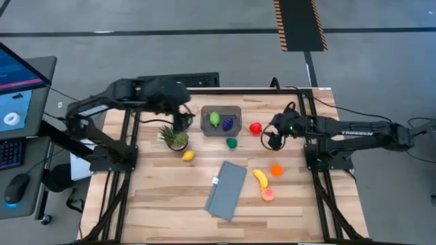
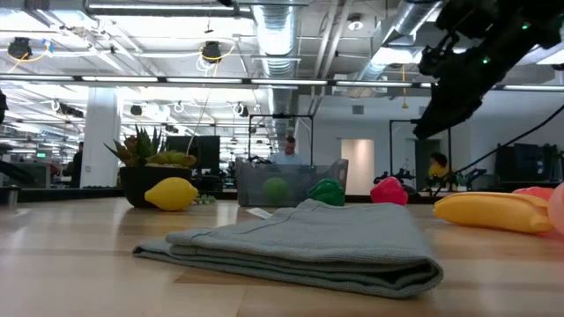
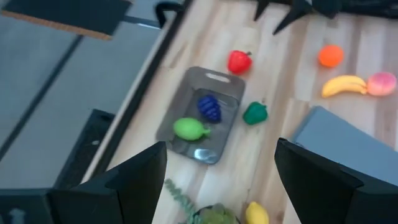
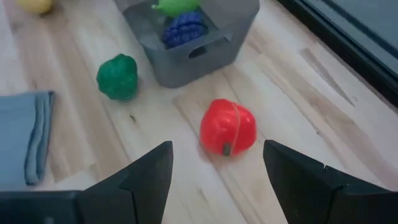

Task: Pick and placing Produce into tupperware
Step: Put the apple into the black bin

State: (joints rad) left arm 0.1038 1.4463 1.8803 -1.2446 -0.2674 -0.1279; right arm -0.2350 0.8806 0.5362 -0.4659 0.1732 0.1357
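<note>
The right gripper (image 1: 274,141) hovers with jaws released just beside the red pepper (image 4: 227,126), which lies near the tupperware (image 1: 221,120) holding light-green and purple pieces. Beyond, the left gripper (image 1: 180,126) hangs with jaws parted by the tub's other end.

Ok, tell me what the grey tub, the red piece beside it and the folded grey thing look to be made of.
Tub: looks like translucent smoky plastic, since the light-green piece shows dimly through its wall in the low view.
Red piece: probably moulded plastic, smooth and slightly glossy, with a seam line across it.
Folded grey thing: appears to be soft matte cloth, with layered folded edges and rounded creases.
</note>
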